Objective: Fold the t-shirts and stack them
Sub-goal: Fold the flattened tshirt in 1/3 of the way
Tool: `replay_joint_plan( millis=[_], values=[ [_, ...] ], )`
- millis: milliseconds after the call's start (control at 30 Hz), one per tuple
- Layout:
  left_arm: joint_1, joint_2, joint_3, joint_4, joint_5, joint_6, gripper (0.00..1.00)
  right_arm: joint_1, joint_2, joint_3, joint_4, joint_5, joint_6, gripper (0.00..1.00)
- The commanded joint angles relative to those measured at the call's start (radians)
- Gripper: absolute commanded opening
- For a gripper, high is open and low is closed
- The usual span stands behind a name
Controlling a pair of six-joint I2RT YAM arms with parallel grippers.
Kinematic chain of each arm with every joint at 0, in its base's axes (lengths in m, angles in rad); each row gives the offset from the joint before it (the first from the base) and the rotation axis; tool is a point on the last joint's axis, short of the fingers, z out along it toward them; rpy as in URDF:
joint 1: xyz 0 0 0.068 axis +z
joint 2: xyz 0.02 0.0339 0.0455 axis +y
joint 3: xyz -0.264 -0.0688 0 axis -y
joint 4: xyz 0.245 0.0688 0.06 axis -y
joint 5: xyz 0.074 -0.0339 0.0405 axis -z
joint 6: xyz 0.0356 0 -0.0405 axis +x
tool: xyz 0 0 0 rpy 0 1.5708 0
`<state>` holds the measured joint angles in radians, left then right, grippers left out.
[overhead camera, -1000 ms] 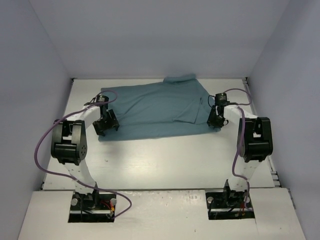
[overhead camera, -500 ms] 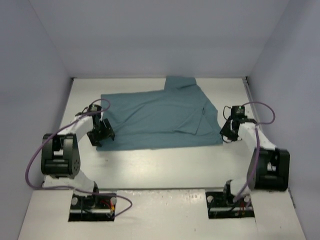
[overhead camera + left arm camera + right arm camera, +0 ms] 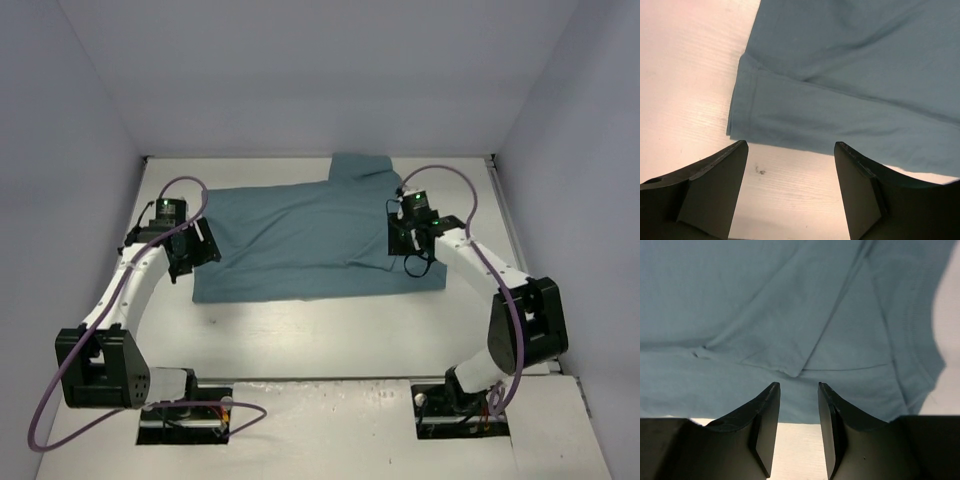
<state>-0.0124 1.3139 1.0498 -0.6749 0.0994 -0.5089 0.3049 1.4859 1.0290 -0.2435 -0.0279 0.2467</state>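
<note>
The teal t-shirt (image 3: 300, 235) lies spread out flat across the back half of the white table, with one sleeve (image 3: 362, 165) pointing toward the far wall. My left gripper (image 3: 190, 252) hovers at the shirt's left edge. In the left wrist view it is open (image 3: 791, 146) over bare table, with the hem of the shirt (image 3: 850, 75) just ahead of its fingers. My right gripper (image 3: 404, 243) is over the shirt's right part. Its jaws stand open and narrower (image 3: 798, 386), with nothing between them, above a folded flap of the shirt (image 3: 765, 300).
The white table (image 3: 330, 330) is walled in by grey panels at the left, right and back. Purple cables loop off both arms (image 3: 440, 175). The arm bases sit at the near edge (image 3: 185, 400).
The right gripper moved from off the shirt's right edge inward over the cloth. The left gripper shifted up along the left edge. The shirt now lies closer to the near edge than a second ago.
</note>
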Motion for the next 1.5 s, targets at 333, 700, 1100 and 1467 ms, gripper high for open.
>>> replay_joint_plan(
  millis=[333,700,1100,1467],
  values=[
    [-0.003,-0.121,-0.136,0.039,-0.021,0.065,0.67,0.066,0.177,-0.012,0.083,0.022,-0.082,0.32],
    [-0.004,-0.109,-0.136,0.053,-0.038,0.069,0.67,0.051,0.176,-0.048,0.138,0.073,0.131,0.27],
    [-0.008,-0.107,-0.137,0.055,-0.041,0.069,0.67,-0.004,0.135,-0.143,0.187,0.038,0.391,0.28],
    [-0.014,-0.108,-0.137,0.052,-0.041,0.070,0.67,0.004,0.133,-0.102,0.203,0.039,0.340,0.00]
  ],
)
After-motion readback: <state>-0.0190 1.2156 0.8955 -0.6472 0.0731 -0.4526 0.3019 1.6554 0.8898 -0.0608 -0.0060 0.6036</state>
